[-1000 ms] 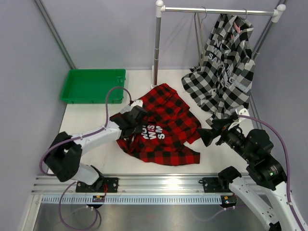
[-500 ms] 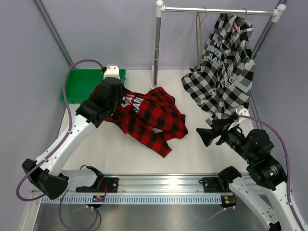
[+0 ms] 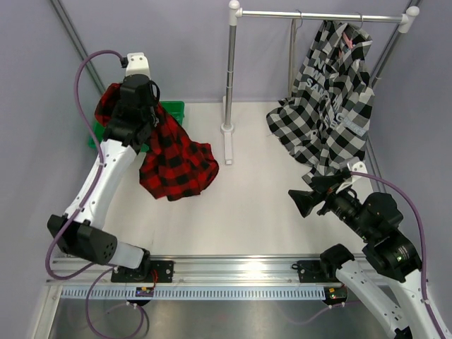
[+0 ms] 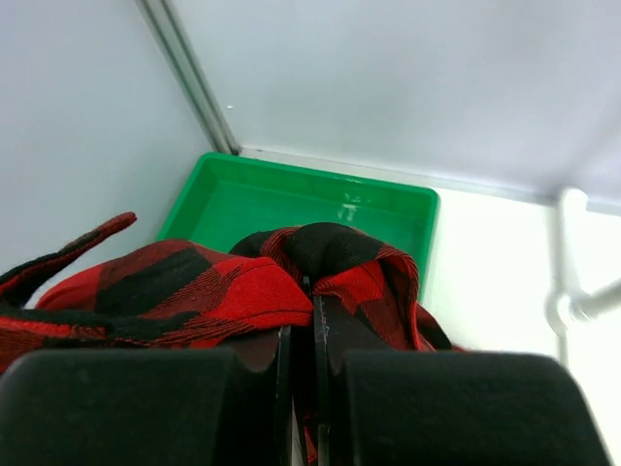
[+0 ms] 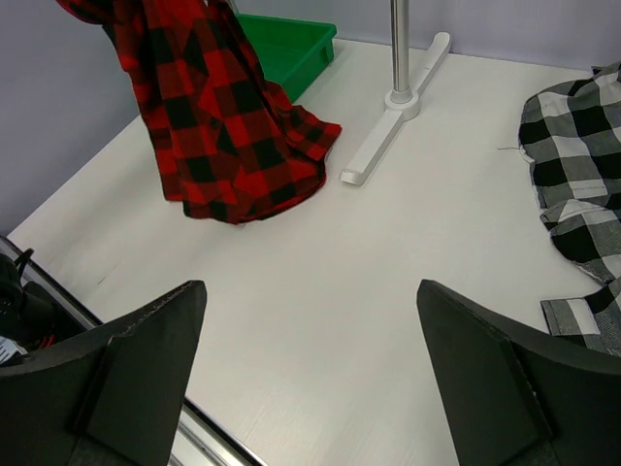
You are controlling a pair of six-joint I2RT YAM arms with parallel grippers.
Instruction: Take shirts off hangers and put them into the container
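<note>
Has lifted the red-and-black shirt [image 3: 173,159] off the table's [image 3: 268,212] middle; now dangles its limp flannel above the glossy green container [image 4: 320,175] at the far-left corner, pinched tight in the left gripper [image 4: 303,335]. Keeps the right gripper [image 5: 310,301] splayed wide.

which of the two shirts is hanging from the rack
The black-and-white shirt, hung on the rack rail at right; the red-and-black shirt dangles from the left end effector instead.

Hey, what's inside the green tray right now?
The far part of the green tray shows bare floor. The near part is hidden behind the red-and-black shirt held up by the left gripper.
</note>
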